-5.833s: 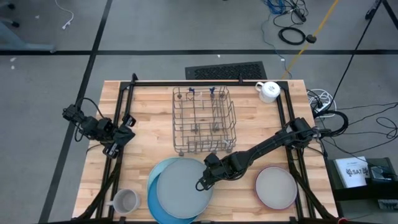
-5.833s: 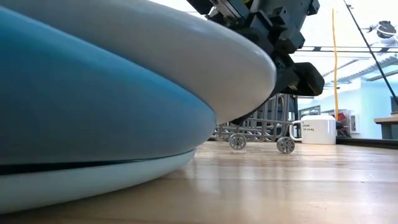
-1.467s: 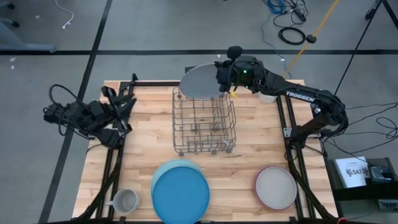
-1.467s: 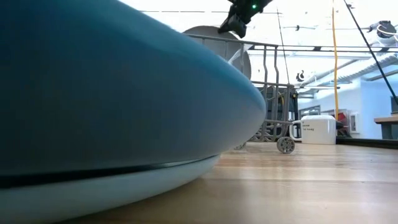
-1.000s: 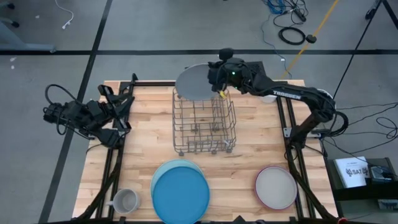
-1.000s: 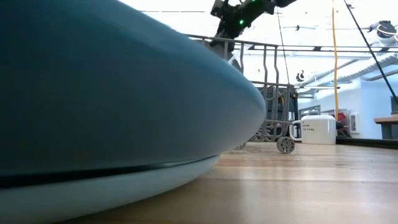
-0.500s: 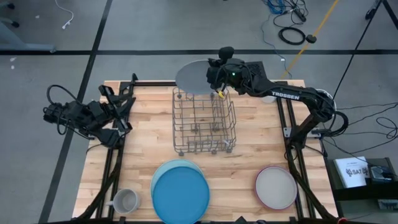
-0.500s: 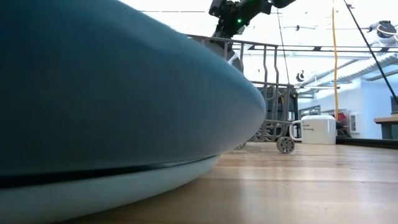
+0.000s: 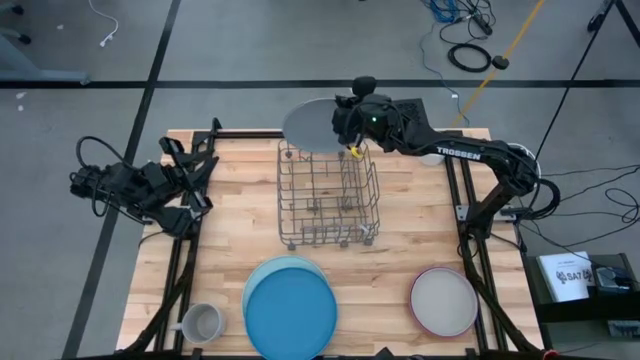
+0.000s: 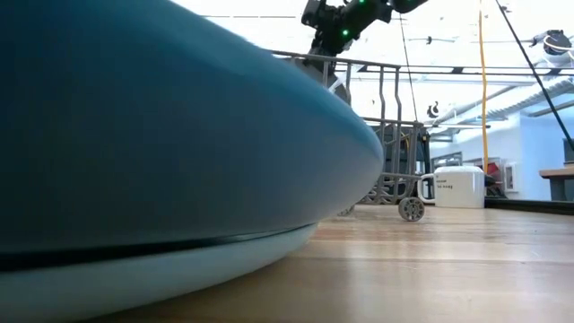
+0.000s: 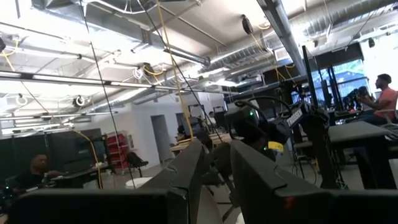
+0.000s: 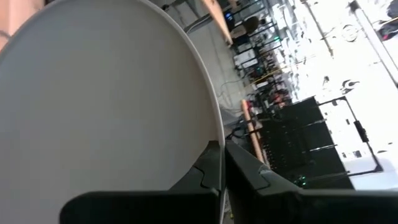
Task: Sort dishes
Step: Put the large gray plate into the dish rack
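A large grey plate (image 9: pixel 313 124) is gripped by its rim in the right gripper (image 9: pixel 347 124) above the dish rack (image 9: pixel 328 196), apparently for slotting in; the left gripper (image 9: pixel 196 165), narrowly parted, is parked aside.

Bare wooden tabletop (image 9: pixel 240 215) flanks the grey wire dish rack (image 9: pixel 327 193); stacked blue plates (image 9: pixel 290 310) block the near edge.

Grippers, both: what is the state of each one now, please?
Left gripper: slightly open, holding nothing, at the table's left edge.
Right gripper: closed on the large grey plate, above the rack's far end.
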